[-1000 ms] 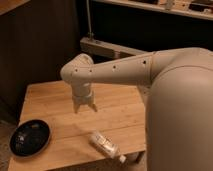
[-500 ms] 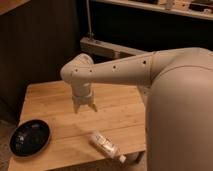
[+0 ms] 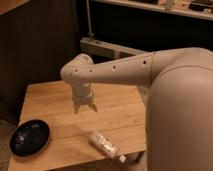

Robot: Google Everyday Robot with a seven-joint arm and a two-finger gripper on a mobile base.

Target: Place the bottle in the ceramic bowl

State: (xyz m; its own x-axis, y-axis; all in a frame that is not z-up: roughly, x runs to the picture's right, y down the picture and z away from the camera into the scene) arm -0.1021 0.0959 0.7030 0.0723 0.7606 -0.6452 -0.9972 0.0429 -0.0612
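Observation:
The bottle lies on its side near the front edge of the wooden table, its white cap pointing to the front right. The ceramic bowl, black and glossy, sits at the table's front left corner. My gripper hangs point-down over the middle of the table, above and behind the bottle and to the right of the bowl. Its fingers are spread apart and hold nothing.
My white arm crosses the view from the right and hides the table's right side. A grey metal frame stands behind the table. The table's front edge runs under the bottle's cap end.

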